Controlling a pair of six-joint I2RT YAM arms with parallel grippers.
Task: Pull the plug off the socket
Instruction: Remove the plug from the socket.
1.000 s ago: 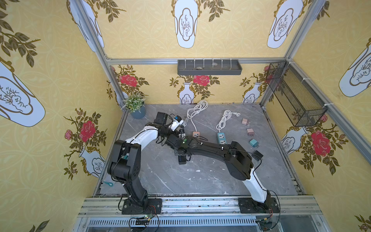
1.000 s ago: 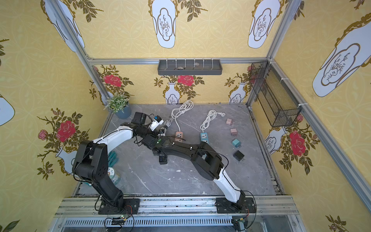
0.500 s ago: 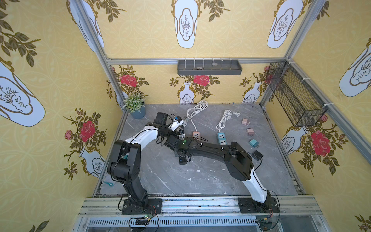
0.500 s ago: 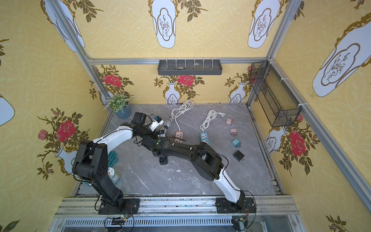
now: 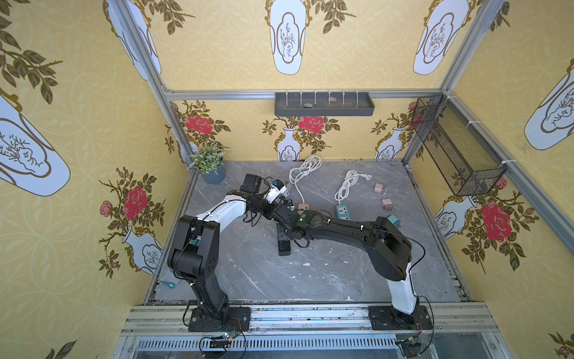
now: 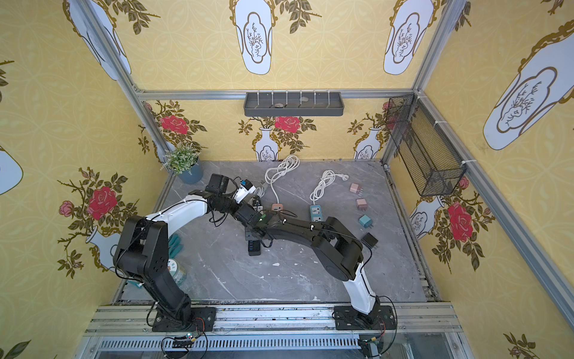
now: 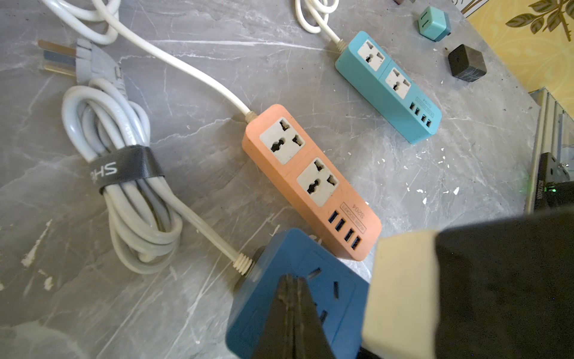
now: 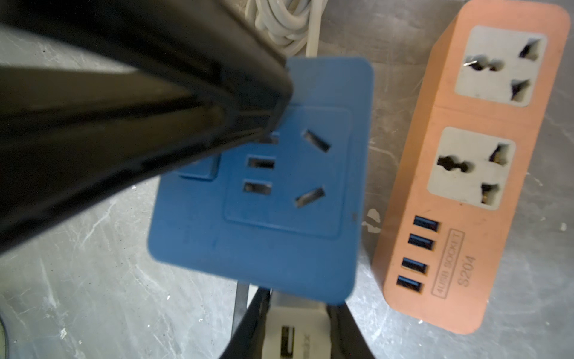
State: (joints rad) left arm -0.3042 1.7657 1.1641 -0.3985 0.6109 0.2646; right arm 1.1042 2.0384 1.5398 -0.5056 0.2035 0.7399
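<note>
The socket (image 8: 257,202) is a dark blue cube with a grey bundled cable (image 7: 124,174); its blue top (image 7: 338,307) shows in the left wrist view too. My left gripper (image 7: 290,281) is shut, its tips pressed on the cube's top face, and its black fingers (image 8: 155,108) cross the right wrist view. The plug (image 8: 295,326) is a cream USB charger at the cube's side, also seen as a cream block (image 7: 400,289). My right gripper (image 8: 295,314) is shut on it. Whether its prongs sit inside the socket is hidden.
A salmon power strip (image 7: 310,180) lies right beside the socket, a teal strip (image 7: 388,87) further off. Teal (image 7: 433,23) and black (image 7: 467,63) charger cubes lie beyond. A black USB hub (image 5: 284,245) sits under the right arm. A potted plant (image 5: 211,164) stands back left.
</note>
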